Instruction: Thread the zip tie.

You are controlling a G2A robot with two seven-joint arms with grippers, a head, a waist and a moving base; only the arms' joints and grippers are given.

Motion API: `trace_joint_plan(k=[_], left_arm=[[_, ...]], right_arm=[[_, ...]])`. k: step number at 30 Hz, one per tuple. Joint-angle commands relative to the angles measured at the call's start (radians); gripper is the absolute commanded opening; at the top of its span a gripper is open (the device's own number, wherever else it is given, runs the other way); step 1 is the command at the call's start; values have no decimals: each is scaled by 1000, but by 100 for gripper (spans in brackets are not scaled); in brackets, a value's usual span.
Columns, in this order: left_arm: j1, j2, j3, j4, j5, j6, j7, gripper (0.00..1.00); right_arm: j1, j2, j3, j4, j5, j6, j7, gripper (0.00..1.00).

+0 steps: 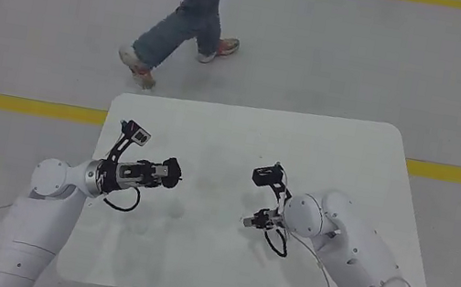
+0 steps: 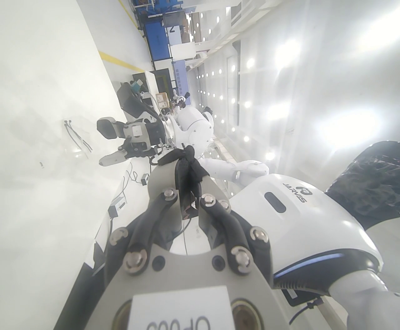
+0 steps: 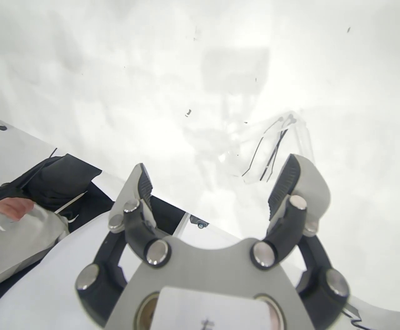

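Several thin black zip ties [image 3: 268,147] lie inside a clear plastic bag [image 3: 237,162] on the white table [image 1: 347,164]. My right gripper [image 3: 215,172] hovers open just short of the bag, with nothing between its fingers. In the top view it [image 1: 246,222] sits right of the table's middle. The left wrist view shows the same zip ties [image 2: 76,137] flat on the table, with the open right gripper [image 2: 107,143] beside them. My left gripper [image 2: 184,156] is shut, with black material bunched at its tips. It [image 1: 174,172] is held above the table's left part, pointing toward the right arm.
The table's near edge [image 3: 175,200] runs close behind my right gripper. A few small dark specks [image 3: 188,112] dot the tabletop. Bare white surface lies between the two grippers and toward the far edge [image 1: 264,112].
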Motion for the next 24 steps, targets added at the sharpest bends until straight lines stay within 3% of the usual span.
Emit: trace_joint_plan(k=[1,14,24], left_arm=[[0,0,0,0,0,0,0,0],[0,0,0,0,0,0,0,0],[0,0,0,0,0,0,0,0]], right_arm=[[-1,0,1,-1,1,0,0,100],[-19,13,3,23,-89,0,0,100],[-36,14,12,21,-79,-21,-31,100]])
